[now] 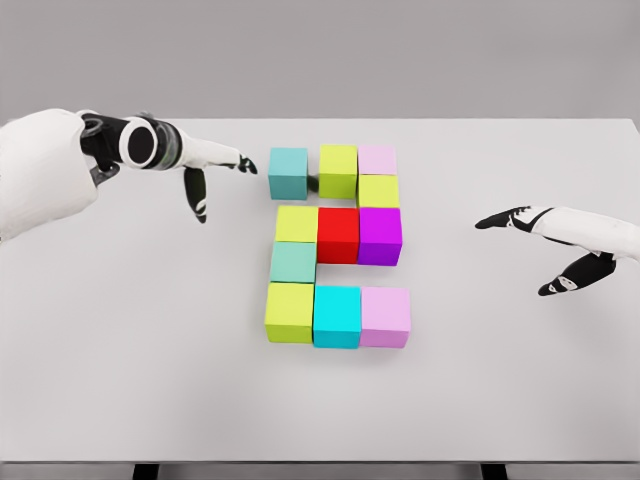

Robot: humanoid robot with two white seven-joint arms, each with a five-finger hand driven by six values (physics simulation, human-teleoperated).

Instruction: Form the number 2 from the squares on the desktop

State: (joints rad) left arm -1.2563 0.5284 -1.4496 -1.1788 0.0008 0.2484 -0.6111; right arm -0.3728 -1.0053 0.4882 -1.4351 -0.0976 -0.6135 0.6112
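Coloured cubes lie on the white table (120,350) in a figure like a 2. The top row has a teal cube (288,172) set a little apart to the left, a lime cube (338,170) and a pale pink cube (377,159). Below come a lime cube (379,190), then a yellow-green cube (297,224), a red cube (338,234) and a purple cube (380,235). A mint cube (293,262) links down to a lime cube (289,311), a cyan cube (337,315) and a lilac cube (386,316). My left hand (215,170) hovers open, fingertips just left of the teal cube. My right hand (545,240) is open at the right.
The table's front edge runs along the bottom of the view and its back edge lies behind the top row of cubes. Bare tabletop stretches to the left and right of the cube figure.
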